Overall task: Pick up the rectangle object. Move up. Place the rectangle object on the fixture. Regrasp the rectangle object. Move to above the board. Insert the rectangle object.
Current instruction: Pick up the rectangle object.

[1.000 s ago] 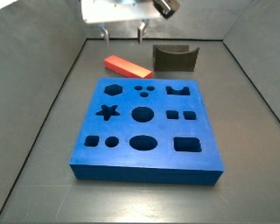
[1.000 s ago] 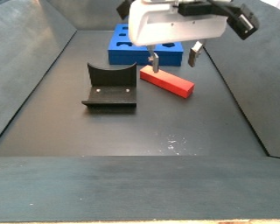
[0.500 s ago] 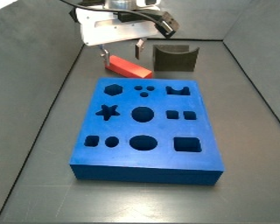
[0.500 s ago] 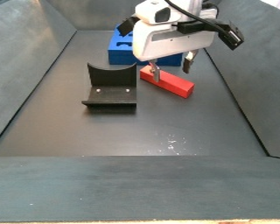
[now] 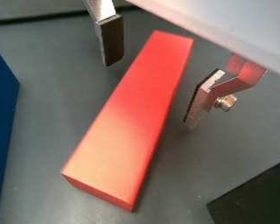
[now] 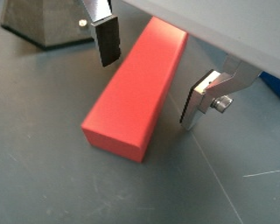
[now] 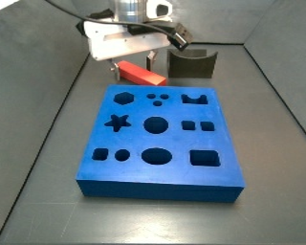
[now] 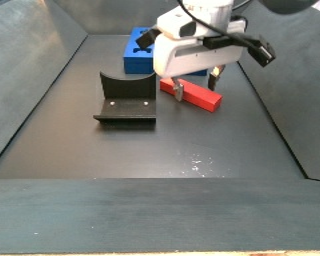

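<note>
1. On the grey tray floor (image 7: 41,144), far end, left of centre in a side view: the rectangle object (image 7: 139,73), red-orange, lying flat just beyond the far edge of the board (image 7: 163,144). In both wrist views it lies lengthwise between the fingers (rectangle object (image 5: 133,117), (image 6: 137,87)).
2. Directly over that block: the gripper (image 7: 133,63), lowered around it. Its fingers stand apart, one silver plate with dark pad on each long side; fingers (image 5: 108,38) and (image 6: 198,96) show a narrow gap to the block, so the claw is spread and not clamped. The same gripper (image 8: 195,86) sits low over the block (image 8: 196,95) in a side view.
3. Centre foreground: the board, thick blue slab with star, circle, square and hexagon cutouts, all unfilled. A blue corner also shows in a wrist view (image 5: 0,114).
4. Right of the gripper, at the far end: the fixture (image 7: 191,63), dark, notch upward, standing apart from the block. Seen again as fixture (image 8: 125,103) and (image 6: 43,24).
</note>
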